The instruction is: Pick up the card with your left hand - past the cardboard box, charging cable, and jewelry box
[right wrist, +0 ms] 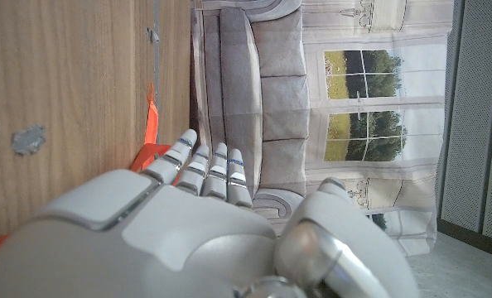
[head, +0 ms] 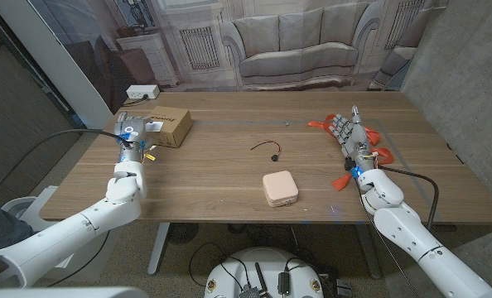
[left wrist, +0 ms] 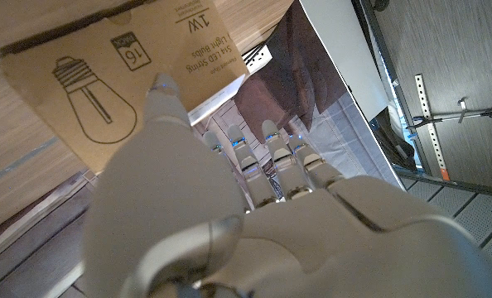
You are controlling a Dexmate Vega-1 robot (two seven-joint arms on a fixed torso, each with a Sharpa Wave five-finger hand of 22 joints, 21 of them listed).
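Grey tape (head: 377, 154) marks the wooden table (head: 221, 178); a sofa backdrop (head: 300, 45) stands behind.

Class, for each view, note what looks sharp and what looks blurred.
Head view: evenly lit, the brown cardboard box and pink square jewelry box sharp. Left wrist view: left hand close and soft, box print legible. Right wrist view: right hand blurred, backdrop sharper.

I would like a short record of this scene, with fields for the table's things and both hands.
cardboard box: far left of the table, light-bulb drawing on it
charging cable: small black loop, mid-table
jewelry box: pink, closed, near the front edge
card: cannot tell
left hand: at the cardboard box, fingers extended
right hand: open, fingers extended, by orange ribbon
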